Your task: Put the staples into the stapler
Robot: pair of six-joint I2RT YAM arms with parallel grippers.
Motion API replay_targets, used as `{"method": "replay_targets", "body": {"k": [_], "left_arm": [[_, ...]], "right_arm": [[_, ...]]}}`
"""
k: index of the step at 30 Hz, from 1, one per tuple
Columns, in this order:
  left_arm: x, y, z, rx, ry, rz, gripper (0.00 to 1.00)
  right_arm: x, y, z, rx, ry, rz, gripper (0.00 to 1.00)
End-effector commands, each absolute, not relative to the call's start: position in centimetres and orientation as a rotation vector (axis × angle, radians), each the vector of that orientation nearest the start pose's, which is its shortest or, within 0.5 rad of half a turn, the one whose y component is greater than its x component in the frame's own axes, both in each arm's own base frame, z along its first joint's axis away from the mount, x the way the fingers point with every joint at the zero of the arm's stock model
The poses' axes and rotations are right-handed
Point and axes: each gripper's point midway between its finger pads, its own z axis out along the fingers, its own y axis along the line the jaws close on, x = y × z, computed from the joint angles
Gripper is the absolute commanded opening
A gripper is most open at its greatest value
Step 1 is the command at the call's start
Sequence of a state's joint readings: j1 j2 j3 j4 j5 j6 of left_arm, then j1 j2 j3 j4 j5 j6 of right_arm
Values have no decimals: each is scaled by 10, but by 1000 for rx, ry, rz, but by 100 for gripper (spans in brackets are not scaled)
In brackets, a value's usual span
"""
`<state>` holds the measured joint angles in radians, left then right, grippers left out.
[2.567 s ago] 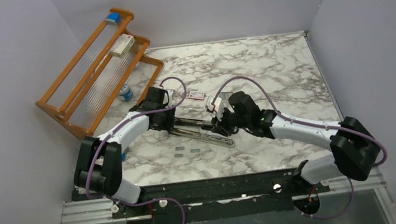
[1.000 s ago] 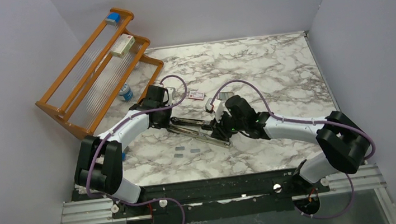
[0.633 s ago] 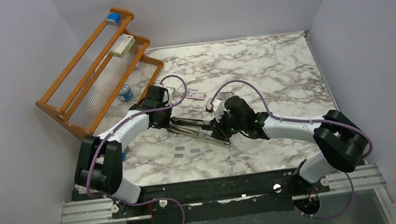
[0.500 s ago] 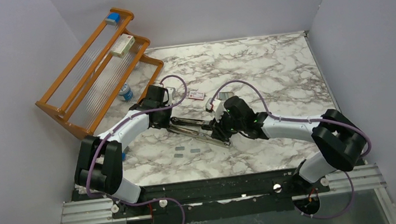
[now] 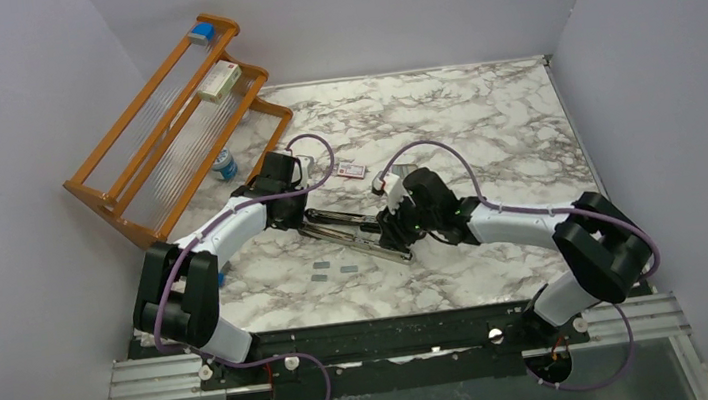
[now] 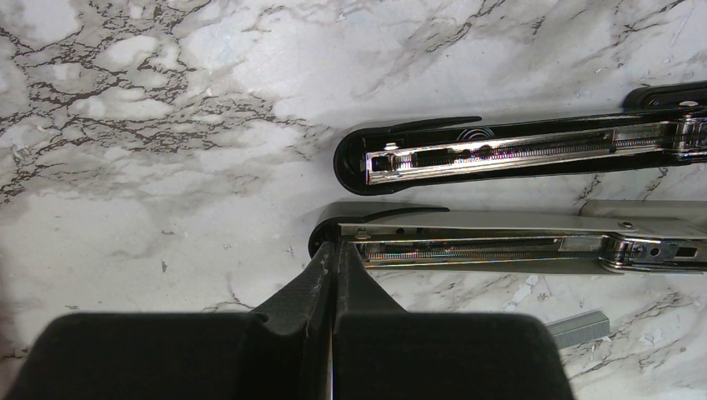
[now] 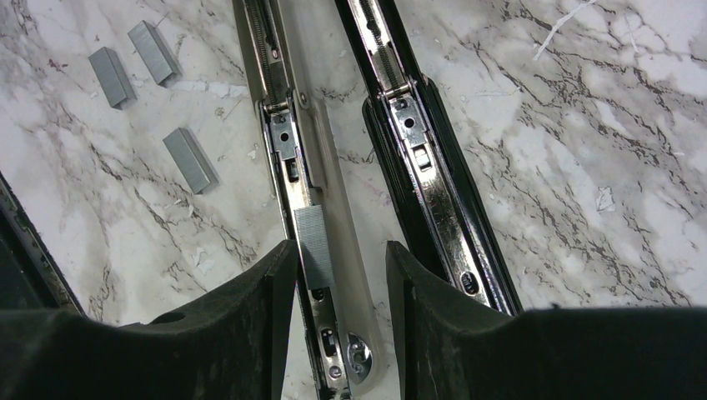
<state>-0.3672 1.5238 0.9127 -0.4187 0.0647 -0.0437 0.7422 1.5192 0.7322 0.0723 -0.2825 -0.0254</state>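
Note:
Two staplers lie swung open on the marble. In the left wrist view they show as a black one and a pale grey one, side by side. My left gripper (image 6: 336, 254) is shut, its tips resting against the end of the grey stapler. My right gripper (image 7: 338, 271) is open and straddles that stapler's other end. One strip of staples (image 7: 315, 237) lies on the rail between its fingers (image 7: 279, 287), close to the left one. Three loose strips of staples (image 7: 190, 160) lie beside the staplers.
A small red-and-white packet (image 5: 352, 170) lies behind the staplers. A wooden rack (image 5: 170, 120) stands at the back left with a white-and-red box (image 5: 219, 81) and a blue item (image 5: 201, 32) on it. A small bottle (image 5: 223, 163) stands at its foot.
My right wrist has shifted slightly along the grey stapler's end, and its jaws have been spreading. The left arm has stayed where it was, and the grey stapler has shifted slightly to the left.

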Motion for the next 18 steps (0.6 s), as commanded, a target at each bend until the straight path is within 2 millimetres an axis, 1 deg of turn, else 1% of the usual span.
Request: {"method": "replay_targets", "body": {"k": [1,6,9,18], "left_arm": [[316,-132,59,440,2550,-221,0],[315,-132,58,442,2553,-222,0],[316,-132,59,440,2553,-222,0],[316,-132,58,442,2554,-220,0]], "right_arm": [[246,296,58,-1027,2125,730,47],[246,293,53,-1026,2146,719,46],[246,291,52,-1022,2151,714,43],[244,288,50,-1025,2165,724,28]]}}
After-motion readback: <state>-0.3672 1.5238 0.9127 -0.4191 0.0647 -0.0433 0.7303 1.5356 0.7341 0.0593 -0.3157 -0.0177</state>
